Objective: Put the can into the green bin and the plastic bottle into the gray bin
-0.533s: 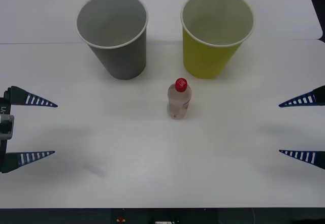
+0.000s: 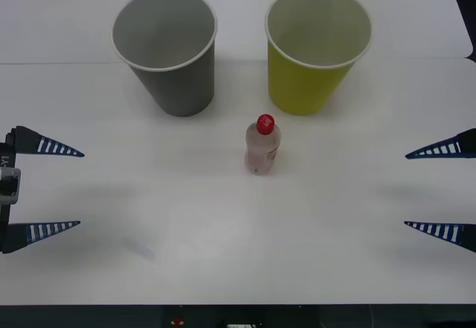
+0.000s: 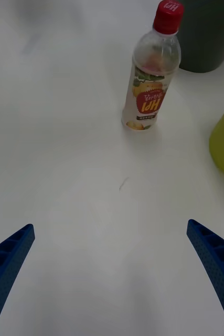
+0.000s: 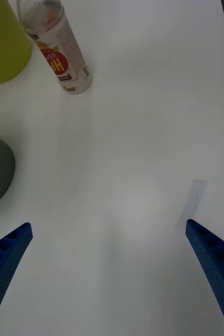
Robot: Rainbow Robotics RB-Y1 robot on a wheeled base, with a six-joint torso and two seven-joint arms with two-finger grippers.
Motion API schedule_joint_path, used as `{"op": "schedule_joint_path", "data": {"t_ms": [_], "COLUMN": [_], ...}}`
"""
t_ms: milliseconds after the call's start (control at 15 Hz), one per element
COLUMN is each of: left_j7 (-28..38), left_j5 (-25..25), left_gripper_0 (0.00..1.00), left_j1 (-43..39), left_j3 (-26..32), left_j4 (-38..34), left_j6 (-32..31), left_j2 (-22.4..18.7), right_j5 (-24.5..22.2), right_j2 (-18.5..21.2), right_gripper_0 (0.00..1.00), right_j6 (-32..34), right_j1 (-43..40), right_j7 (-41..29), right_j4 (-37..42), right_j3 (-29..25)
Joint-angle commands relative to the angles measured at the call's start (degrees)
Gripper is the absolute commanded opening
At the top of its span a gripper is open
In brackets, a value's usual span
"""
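The bottle (image 2: 262, 147) stands upright mid-worktop (image 2: 223, 253), just before the gap between the gray bin (image 2: 167, 49) and green bin (image 2: 316, 49), touching neither. The left claw (image 2: 44, 188) and right claw (image 2: 440, 189) hover spread wide at opposite edges, empty.

Left end effector (image 2: 63, 188) and right end effector (image 2: 424, 190) at opposite edges, fingers wide apart

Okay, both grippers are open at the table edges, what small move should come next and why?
Probably move the right gripper in toward the bottle. It stands upright and untouched in front of the gray bin and green bin, and lies straight ahead between that gripper's open fingers in the right wrist view. The left gripper waits open.
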State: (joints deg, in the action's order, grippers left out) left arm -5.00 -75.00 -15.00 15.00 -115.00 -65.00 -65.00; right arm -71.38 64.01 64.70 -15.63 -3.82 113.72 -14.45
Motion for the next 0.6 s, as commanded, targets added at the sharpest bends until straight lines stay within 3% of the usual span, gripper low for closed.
{"op": "schedule_joint_path", "data": {"t_ms": [67, 200, 600], "left_j7": [0.0, 0.0, 0.0], "left_j5": [0.0, 0.0, 0.0], "left_gripper_0": [1.0, 1.0, 1.0], "left_j1": [0.0, 0.0, 0.0], "left_j3": [0.0, 0.0, 0.0], "left_j4": [0.0, 0.0, 0.0], "left_j6": [0.0, 0.0, 0.0], "left_j2": [0.0, 0.0, 0.0], "right_j5": [1.8, 4.7, 5.6], "right_j2": [-0.1, -0.1, -2.2], "right_gripper_0": [1.0, 1.0, 1.0], "right_j6": [-1.9, -4.9, -11.8], "right_j1": [0.0, 0.2, 0.9], "right_j7": [0.8, 2.0, 4.6], "right_j4": [-1.2, -2.1, -2.2], "right_j3": [2.2, 5.6, 10.8]}}
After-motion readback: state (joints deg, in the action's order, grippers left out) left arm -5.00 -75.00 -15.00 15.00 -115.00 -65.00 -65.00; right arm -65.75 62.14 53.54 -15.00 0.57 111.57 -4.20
